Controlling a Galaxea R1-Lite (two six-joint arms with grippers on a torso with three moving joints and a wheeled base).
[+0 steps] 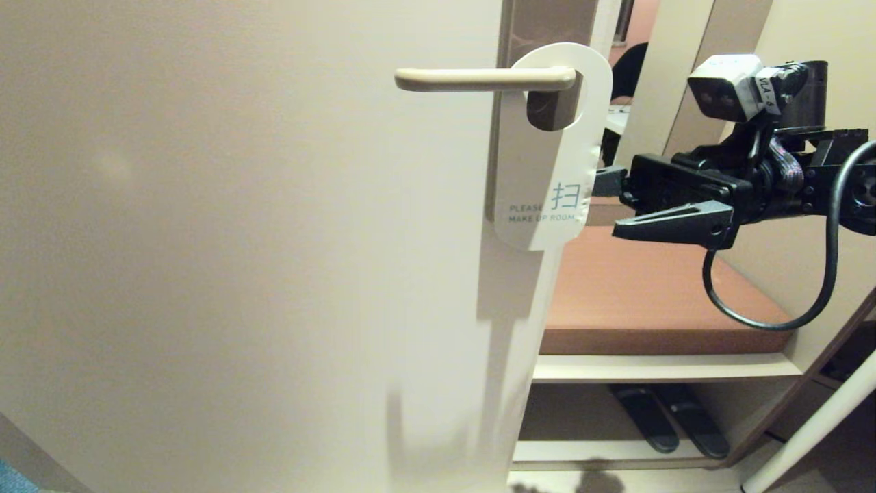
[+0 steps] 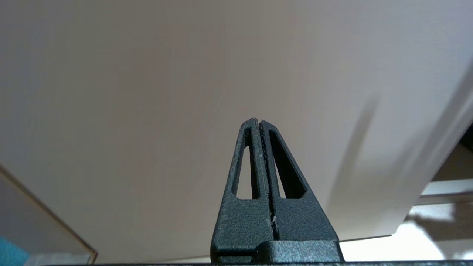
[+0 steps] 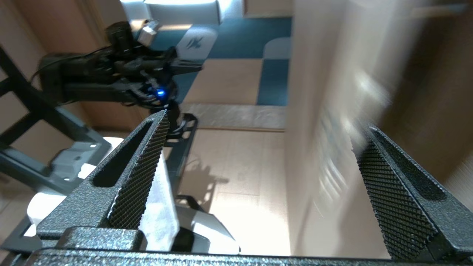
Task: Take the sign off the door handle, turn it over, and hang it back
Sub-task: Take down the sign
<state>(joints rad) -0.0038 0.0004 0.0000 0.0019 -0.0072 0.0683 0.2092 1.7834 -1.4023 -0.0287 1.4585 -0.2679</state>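
The sign (image 1: 540, 171) hangs by its hole on the door handle (image 1: 479, 79), a cream lever on a brown-grey plate (image 1: 547, 27). Its white side with "PLEASE MAKE UP ROOM" faces me. My right gripper (image 1: 608, 207) is level just right of the sign's lower edge, open, with one fingertip near that edge and nothing held. In the right wrist view the right gripper (image 3: 266, 122) has its jaws wide apart, with the blurred door side between them. My left gripper (image 2: 258, 122) is shut and empty, parked low in front of the door panel (image 2: 147, 92).
The cream door (image 1: 239, 239) fills the left of the head view. Behind its edge on the right is a shelf unit with a brown top (image 1: 650, 287) and dark slippers (image 1: 667, 418) on a lower shelf. My own left arm (image 3: 111, 77) shows in the right wrist view.
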